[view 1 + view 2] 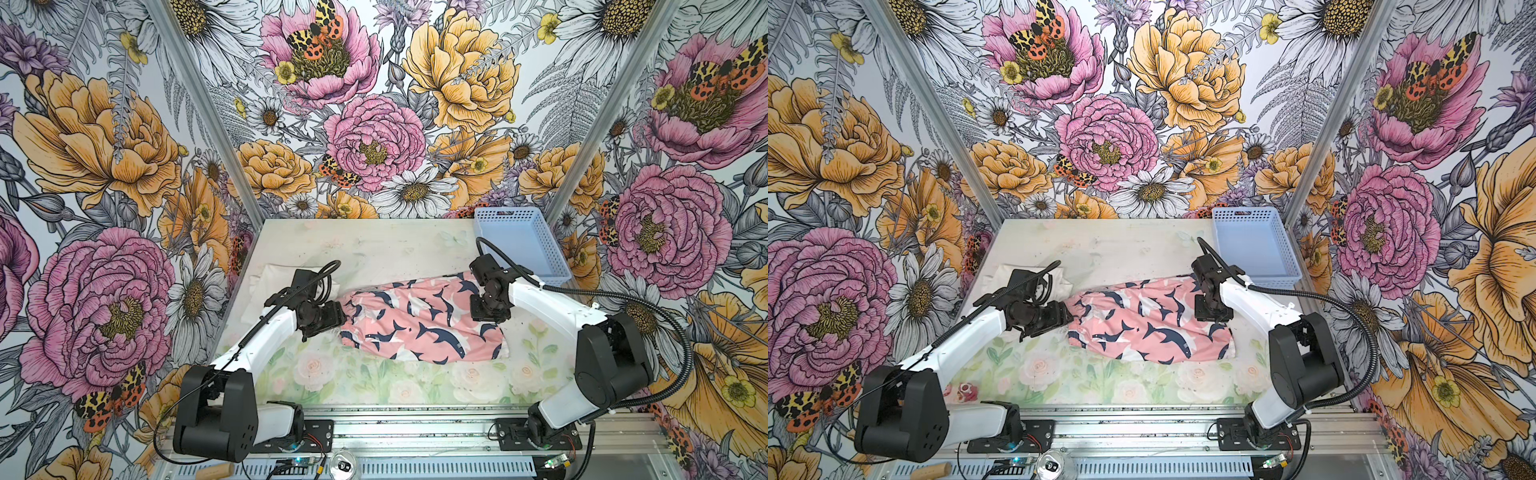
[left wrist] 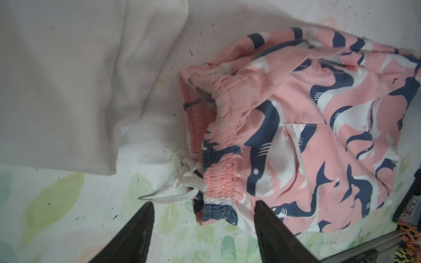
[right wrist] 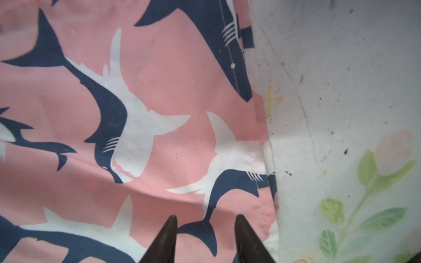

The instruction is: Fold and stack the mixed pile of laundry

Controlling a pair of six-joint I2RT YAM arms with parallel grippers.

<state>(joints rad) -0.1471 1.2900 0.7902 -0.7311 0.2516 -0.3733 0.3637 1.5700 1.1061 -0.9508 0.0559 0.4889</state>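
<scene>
The pink garment [image 1: 419, 328] [image 1: 1142, 328], printed with navy and white sharks, lies spread across the middle of the table. Its gathered waistband with a white drawstring [image 2: 182, 193] points left. My left gripper [image 1: 343, 319] [image 1: 1068, 318] [image 2: 203, 202] is open at that end, and the waistband's near corner sits between its fingertips. Behind the left arm lies the white garment [image 1: 274, 278] [image 1: 1000, 278] [image 2: 68, 79], partly hidden. My right gripper [image 1: 487, 322] [image 1: 1212, 321] [image 3: 206, 215] is open over the pink cloth [image 3: 159, 91] near its right hem, holding nothing.
A light blue perforated basket [image 1: 509, 212] [image 1: 1246, 212] stands in the table's back right corner, behind the right arm. The table cover [image 1: 374, 249] is pale at the back and printed with roses along the front. Flowered walls enclose three sides.
</scene>
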